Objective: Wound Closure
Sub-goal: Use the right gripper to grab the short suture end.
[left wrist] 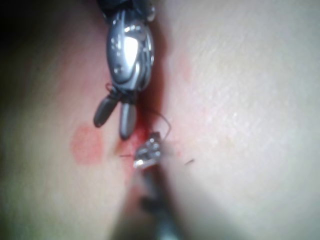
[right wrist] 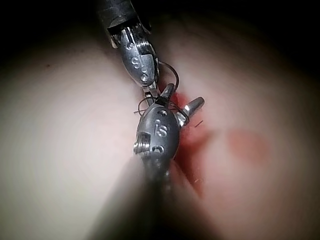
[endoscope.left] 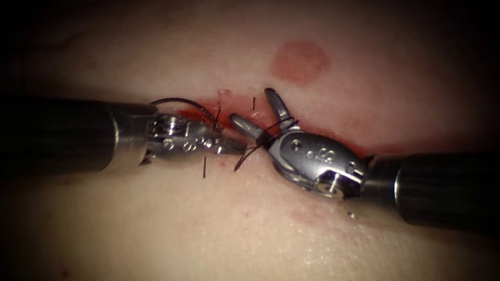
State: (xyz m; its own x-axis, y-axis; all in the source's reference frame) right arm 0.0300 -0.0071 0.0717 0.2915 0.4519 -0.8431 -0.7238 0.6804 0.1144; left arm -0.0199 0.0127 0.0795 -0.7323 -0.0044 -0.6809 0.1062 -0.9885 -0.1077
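The cut (endoscope.left: 210, 107) runs across the tissue (endoscope.left: 235, 243), wet with red fluid. My left tool (endoscope.left: 237, 148) comes in from the left and lies over the cut, jaws shut on dark thread (endoscope.left: 246, 158) at their tip. A thin dark curve (endoscope.left: 185, 101) arcs over its wrist; whether it is needle or thread I cannot tell. My right tool (endoscope.left: 251, 106) has its jaws open just right of the left tip, holding nothing, with thread wound around their base (endoscope.left: 279, 127). The right wrist view has the right tool (right wrist: 185, 96) spread beside the left tool (right wrist: 150, 94). The left wrist view shows the left tool (left wrist: 148, 152) below the right tool (left wrist: 114, 126).
A round red mark (endoscope.left: 300, 61) lies on the tissue behind the cut. Short cut ends of thread (endoscope.left: 204, 167) stick up near the left tool's jaws, another (endoscope.left: 253, 103) between the right tool's jaws. Both shafts lie low across the tissue.
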